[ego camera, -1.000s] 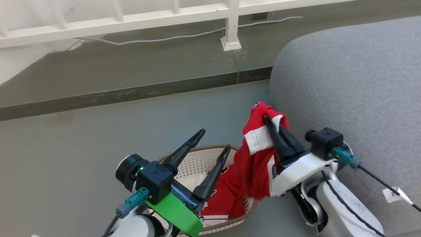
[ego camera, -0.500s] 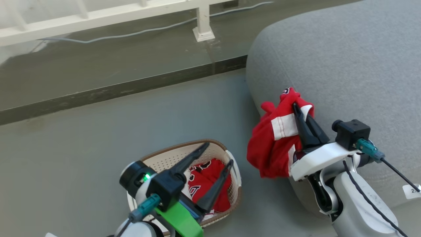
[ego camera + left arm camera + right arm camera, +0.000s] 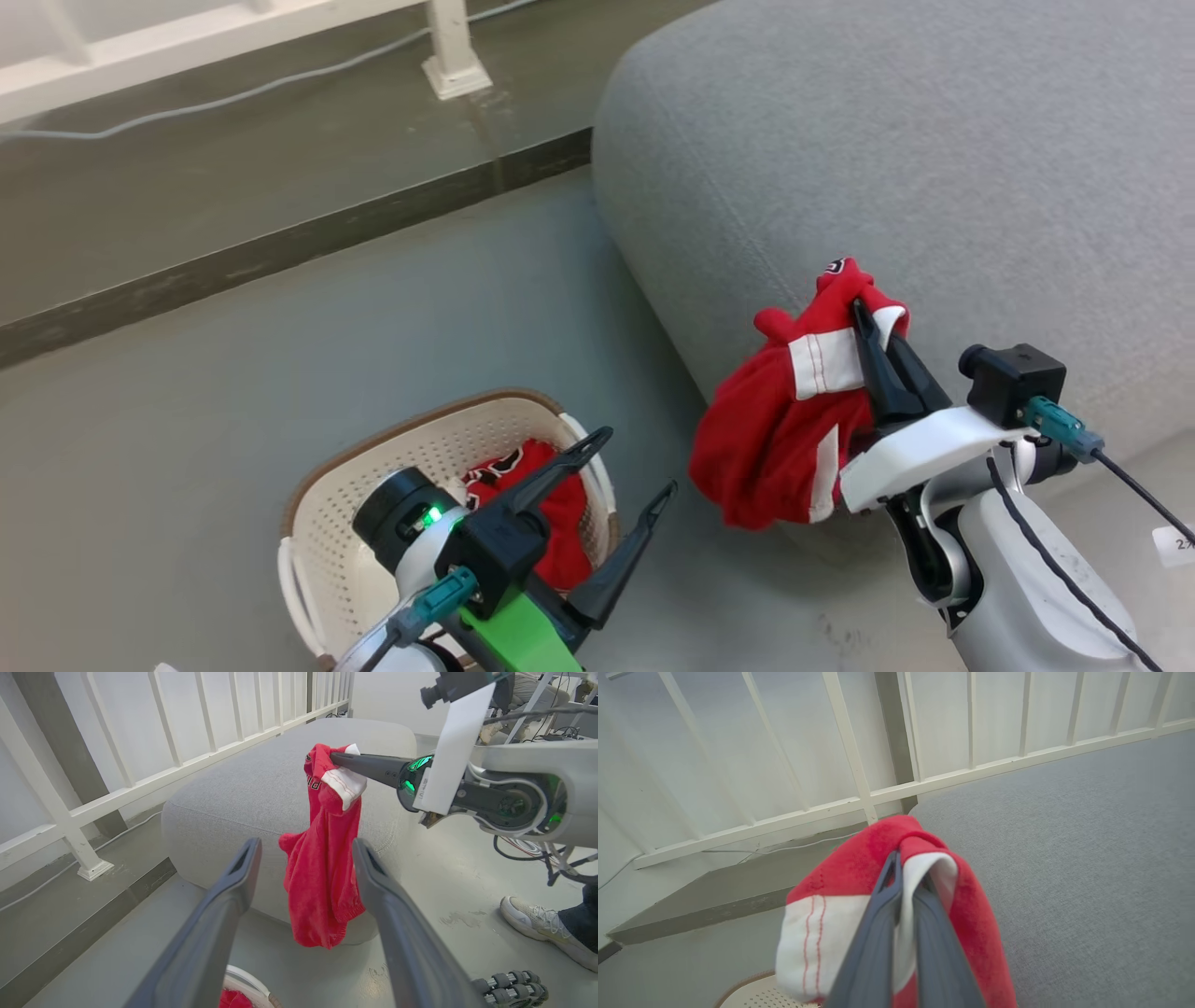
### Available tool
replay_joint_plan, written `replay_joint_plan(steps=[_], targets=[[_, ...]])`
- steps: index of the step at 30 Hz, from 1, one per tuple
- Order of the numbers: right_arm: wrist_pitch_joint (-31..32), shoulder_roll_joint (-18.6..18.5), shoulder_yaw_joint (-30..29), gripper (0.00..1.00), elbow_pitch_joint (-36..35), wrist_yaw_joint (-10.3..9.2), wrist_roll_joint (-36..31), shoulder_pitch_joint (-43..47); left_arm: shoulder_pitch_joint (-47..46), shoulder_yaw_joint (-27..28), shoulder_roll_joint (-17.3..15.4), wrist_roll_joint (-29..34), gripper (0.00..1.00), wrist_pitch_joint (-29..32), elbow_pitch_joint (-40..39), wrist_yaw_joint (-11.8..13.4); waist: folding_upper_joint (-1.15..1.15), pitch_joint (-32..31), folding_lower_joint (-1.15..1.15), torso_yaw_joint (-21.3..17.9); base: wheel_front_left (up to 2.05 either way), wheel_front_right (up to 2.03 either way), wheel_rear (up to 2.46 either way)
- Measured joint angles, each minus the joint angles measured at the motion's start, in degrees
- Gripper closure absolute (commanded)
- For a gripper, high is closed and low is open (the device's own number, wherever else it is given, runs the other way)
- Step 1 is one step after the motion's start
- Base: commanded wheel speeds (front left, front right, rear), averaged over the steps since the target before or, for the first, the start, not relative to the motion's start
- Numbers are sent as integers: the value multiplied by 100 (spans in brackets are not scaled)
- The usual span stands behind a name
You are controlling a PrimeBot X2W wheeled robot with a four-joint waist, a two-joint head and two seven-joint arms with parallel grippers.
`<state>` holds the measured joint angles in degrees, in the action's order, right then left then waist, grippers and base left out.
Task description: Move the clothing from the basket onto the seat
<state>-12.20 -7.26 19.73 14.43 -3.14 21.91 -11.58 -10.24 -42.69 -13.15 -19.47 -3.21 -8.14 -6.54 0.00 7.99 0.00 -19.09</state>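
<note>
Since a second ago the red garment has come clear of the basket. It now hangs in front of the rounded edge of the grey seat, at about 2 o'clock from the basket in the head view. The right gripper is clamped together on its white-striped top fold. More red clothing lies inside the basket. The left gripper, fingers wide apart and empty, hovers at the basket's 3 o'clock rim.
</note>
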Motion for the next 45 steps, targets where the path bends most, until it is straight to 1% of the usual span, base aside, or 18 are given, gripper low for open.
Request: replay_joint_plan(steps=[5, 9, 13, 18, 29, 34, 39, 42, 45], targets=[[-46, 0, -171, 100, 60, 0, 100, -40, -13, 16, -34, 55, 0, 22, -32, 0, 0, 118, 0, -303, 0, 0, 0], [-93, -47, -417, 100, 110, -2, 179, -403, -43, 24, -43, 64, 0, 66, -125, 0, 0, 261, 0, -486, 0, 0, 0], [-102, -210, -683, 100, 176, -4, 204, -871, -211, 4, -44, 192, 0, 118, -155, 0, 0, 443, 0, -591, 0, 0, 0], [-147, -396, -1021, 100, 303, 2, 281, -1471, -419, -38, -46, 221, 0, 154, -158, -2, 0, 667, 0, -610, 0, 0, 0], [-197, -792, -1638, 100, 702, 1, 426, -3011, -800, -171, -51, 311, 0, 266, -240, -45, 0, 1104, 0, -373, 0, 0, 0], [-198, -1073, -1935, 100, 990, -47, 502, -3538, -968, -171, -54, 337, 0, 299, -325, -46, 0, 1326, 0, -194, 0, 0, 0], [-212, -1348, -2132, 100, 1324, -54, 515, -3844, -1078, -169, -54, 355, 0, 319, -356, -47, 0, 1563, 0, 12, 0, 0, 0], [-213, -1425, -2186, 100, 1572, -53, 556, -3891, -1109, -171, -57, 356, 0, 370, -380, -47, 0, 1727, 0, 128, 0, 0, 0], [-213, -1415, -2230, 100, 1853, -51, 646, -3892, -1177, -172, -73, 358, 0, 375, -410, -48, 0, 1905, 0, 232, 0, 0, 0]])
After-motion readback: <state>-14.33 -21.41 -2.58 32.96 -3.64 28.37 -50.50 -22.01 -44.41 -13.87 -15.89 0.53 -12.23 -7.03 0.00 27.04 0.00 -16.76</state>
